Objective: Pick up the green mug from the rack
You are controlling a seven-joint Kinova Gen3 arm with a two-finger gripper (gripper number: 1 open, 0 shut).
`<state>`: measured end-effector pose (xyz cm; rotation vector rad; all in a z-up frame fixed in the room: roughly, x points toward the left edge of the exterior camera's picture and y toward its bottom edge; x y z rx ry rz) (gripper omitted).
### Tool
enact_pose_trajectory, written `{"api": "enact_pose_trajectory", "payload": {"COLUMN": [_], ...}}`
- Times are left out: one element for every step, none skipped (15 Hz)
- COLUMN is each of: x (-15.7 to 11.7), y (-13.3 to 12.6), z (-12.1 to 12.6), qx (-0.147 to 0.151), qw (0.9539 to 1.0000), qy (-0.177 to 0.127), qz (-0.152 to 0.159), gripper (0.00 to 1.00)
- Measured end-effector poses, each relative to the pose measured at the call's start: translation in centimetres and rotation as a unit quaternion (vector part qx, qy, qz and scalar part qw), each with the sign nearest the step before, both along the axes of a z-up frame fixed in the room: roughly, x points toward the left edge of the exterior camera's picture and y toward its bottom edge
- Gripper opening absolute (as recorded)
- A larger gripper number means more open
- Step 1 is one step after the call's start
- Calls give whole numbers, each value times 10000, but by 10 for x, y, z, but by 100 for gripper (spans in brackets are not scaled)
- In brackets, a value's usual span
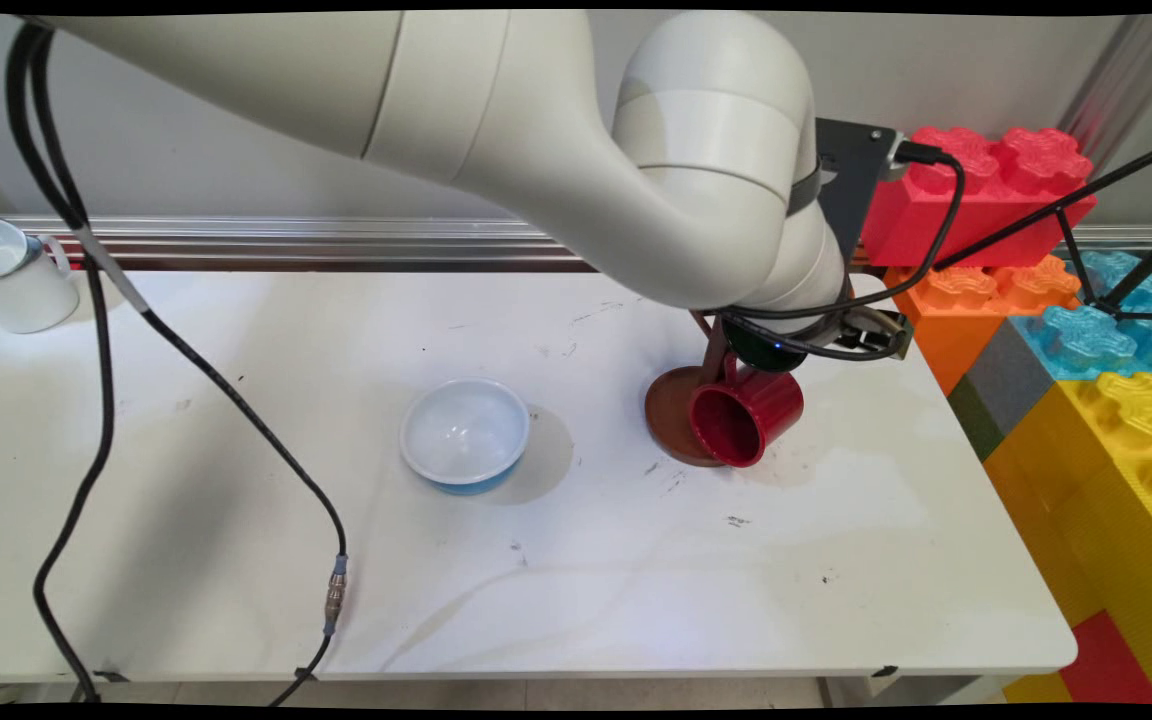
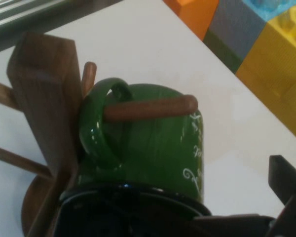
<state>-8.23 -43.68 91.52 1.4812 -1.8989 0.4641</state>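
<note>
Green mug (image 2: 153, 143) hangs on wooden rack (image 2: 44, 94) peg.

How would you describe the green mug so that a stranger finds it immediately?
Find the brown wooden mug stand at the white table's right side, beside the coloured blocks. The green mug hangs by its handle on an upper peg, above the red mug. It alone is green with white lettering.

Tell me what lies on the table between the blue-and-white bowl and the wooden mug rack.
Main view: nothing but bare white table between the bowl and the rack.
</note>
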Motion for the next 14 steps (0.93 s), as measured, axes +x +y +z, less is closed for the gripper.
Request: {"api": "enact_pose_trajectory", "payload": {"x": [0,0,0,1,1,2,3,4,4,5,6,6,7,8], "y": [-1,-2,-2,-3,-3,-3,-3,-3,-3,-3,-3,-2,-2,-1], "z": [-1,-2,-3,-4,-5,-5,-6,-7,-7,-8,-8,-8,-8,-9], "qx": [-4,-7,-6,-1,4,11,19,24,38,47,52,61,66,74], "qw": [10000,10000,9999,9999,9999,9998,9998,9998,9997,9997,9996,9996,9996,9996], "qy": [44,79,115,144,164,183,197,204,221,235,245,255,261,265], "qz": [3,7,14,21,32,48,60,68,75,84,88,96,101,106], "gripper": [100,100,100,100,100,0,0,0,0,0,0,0,0,0]}}
